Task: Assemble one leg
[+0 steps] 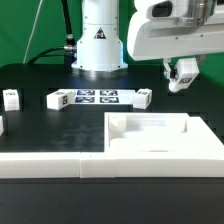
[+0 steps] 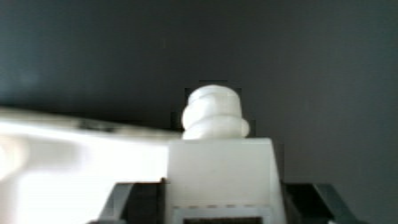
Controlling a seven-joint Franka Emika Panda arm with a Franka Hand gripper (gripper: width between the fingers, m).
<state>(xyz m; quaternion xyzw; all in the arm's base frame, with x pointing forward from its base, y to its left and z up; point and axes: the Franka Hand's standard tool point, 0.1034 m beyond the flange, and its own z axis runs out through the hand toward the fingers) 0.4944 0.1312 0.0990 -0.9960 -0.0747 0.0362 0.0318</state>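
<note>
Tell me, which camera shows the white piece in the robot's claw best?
The wrist view: the leg looms large, ridged tip plain, between the fingers of the gripper. The exterior view shows it only as a small white bit.

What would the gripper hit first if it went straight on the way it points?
Probably the black table, touched first by the tip of the leg in the gripper; the white panel lies aside. Depth is unclear.

Four times the leg (image 1: 12, 97) shows clearly; a fifth white piece (image 1: 2, 125) is cut off by the frame. One marker board (image 1: 98, 97), one large white panel (image 1: 150, 140).
</note>
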